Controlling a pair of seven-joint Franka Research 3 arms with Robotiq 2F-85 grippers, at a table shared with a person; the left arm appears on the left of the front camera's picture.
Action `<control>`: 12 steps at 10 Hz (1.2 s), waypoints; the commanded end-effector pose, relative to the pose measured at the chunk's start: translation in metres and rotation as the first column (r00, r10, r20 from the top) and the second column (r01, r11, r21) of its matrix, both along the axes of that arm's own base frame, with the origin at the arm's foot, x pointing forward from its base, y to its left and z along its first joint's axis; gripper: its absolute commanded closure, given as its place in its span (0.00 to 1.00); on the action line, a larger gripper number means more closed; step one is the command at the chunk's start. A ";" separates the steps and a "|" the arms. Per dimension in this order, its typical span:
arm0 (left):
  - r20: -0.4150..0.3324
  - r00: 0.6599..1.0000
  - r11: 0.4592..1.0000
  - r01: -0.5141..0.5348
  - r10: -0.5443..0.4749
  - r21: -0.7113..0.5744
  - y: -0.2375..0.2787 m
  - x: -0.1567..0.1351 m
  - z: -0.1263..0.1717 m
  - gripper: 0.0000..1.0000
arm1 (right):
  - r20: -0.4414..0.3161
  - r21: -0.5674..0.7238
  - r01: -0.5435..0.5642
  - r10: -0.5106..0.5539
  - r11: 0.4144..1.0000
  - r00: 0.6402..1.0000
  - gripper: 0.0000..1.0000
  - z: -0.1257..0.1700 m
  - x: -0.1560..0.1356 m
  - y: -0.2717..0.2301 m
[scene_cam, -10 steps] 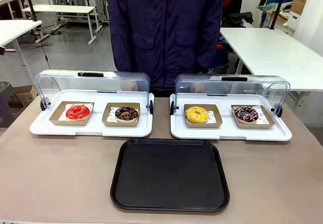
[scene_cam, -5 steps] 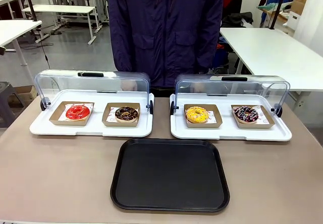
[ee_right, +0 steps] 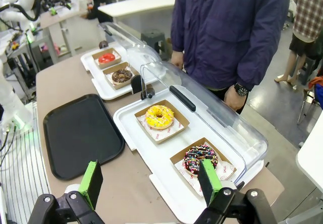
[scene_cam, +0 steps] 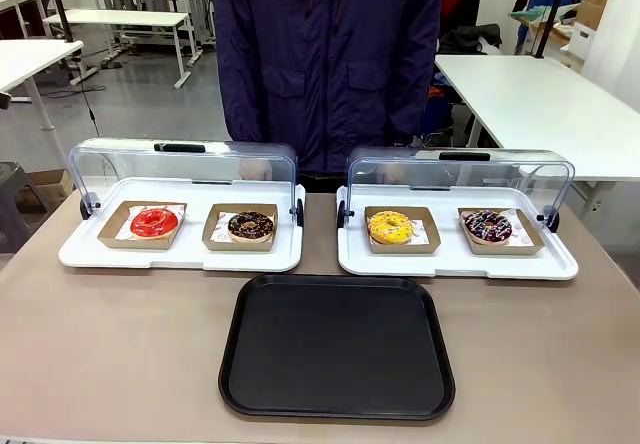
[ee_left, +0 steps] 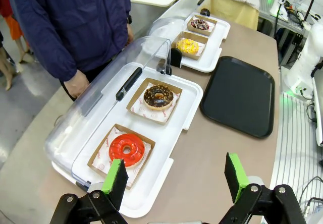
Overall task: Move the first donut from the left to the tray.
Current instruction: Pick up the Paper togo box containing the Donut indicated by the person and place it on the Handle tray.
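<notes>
Red donut (ee_left: 126,149) just ahead of the left gripper (ee_left: 175,176), wide open, empty; right gripper (ee_right: 150,181) likewise, tray (ee_right: 81,133) ahead-left.

Front view faces the person (scene_cam: 330,64) across the bench (scene_cam: 120,344); both wrist views look down from opposite ends, sharing the tray (scene_cam: 337,349)

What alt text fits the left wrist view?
Open left gripper, black with green pads, hovers short of the white tray holding a glossy red glazed ring donut in a brown cardboard holder; a flat black plastic tray lies beside it.
</notes>
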State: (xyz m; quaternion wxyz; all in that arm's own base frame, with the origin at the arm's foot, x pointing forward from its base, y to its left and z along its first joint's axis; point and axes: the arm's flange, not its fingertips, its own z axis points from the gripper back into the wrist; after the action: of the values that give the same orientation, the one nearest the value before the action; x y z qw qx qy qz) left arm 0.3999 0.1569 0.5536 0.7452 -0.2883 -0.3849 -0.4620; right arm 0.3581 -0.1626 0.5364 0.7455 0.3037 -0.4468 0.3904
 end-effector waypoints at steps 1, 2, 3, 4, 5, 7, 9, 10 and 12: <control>0.006 1.000 1.000 0.008 -0.008 -0.012 0.000 0.000 0.000 0.00 | 0.026 0.008 -0.006 0.006 1.000 1.000 0.00 0.001 0.002 0.000; 0.006 1.000 1.000 0.008 -0.008 -0.012 0.000 0.000 0.000 0.00 | 0.026 0.008 -0.006 0.006 1.000 1.000 0.00 0.001 0.002 0.000; 0.006 1.000 1.000 0.008 -0.008 -0.012 0.000 0.000 0.000 0.00 | 0.026 0.008 -0.006 0.006 1.000 1.000 0.00 0.001 0.002 0.000; 0.006 1.000 1.000 0.008 -0.008 -0.012 0.000 0.000 0.000 0.00 | 0.026 0.008 -0.006 0.006 1.000 1.000 0.00 0.001 0.002 0.000; 0.006 1.000 1.000 0.008 -0.008 -0.012 0.000 0.000 0.000 0.00 | 0.026 0.008 -0.006 0.006 1.000 1.000 0.00 0.001 0.002 0.000; 0.006 1.000 1.000 0.008 -0.008 -0.012 0.000 0.000 0.000 0.00 | 0.026 0.008 -0.006 0.006 1.000 1.000 0.00 0.001 0.002 0.000; 0.006 1.000 1.000 0.008 -0.008 -0.012 0.000 0.000 0.000 0.00 | 0.026 0.008 -0.006 0.006 1.000 1.000 0.00 0.001 0.002 0.000; 0.006 1.000 1.000 0.008 -0.008 -0.012 0.000 0.000 0.000 0.00 | 0.026 0.008 -0.006 0.006 1.000 1.000 0.00 0.001 0.002 0.000; 0.006 1.000 1.000 0.008 -0.008 -0.012 0.000 0.000 0.000 0.00 | 0.026 0.008 -0.006 0.006 1.000 1.000 0.00 0.001 0.002 0.000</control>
State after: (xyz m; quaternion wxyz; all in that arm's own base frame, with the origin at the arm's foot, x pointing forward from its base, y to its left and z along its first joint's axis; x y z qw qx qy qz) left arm 0.3999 0.1569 0.5536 0.7452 -0.2883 -0.3849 -0.4620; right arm 0.3581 -0.1627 0.5365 0.7455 0.3037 -0.4468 0.3904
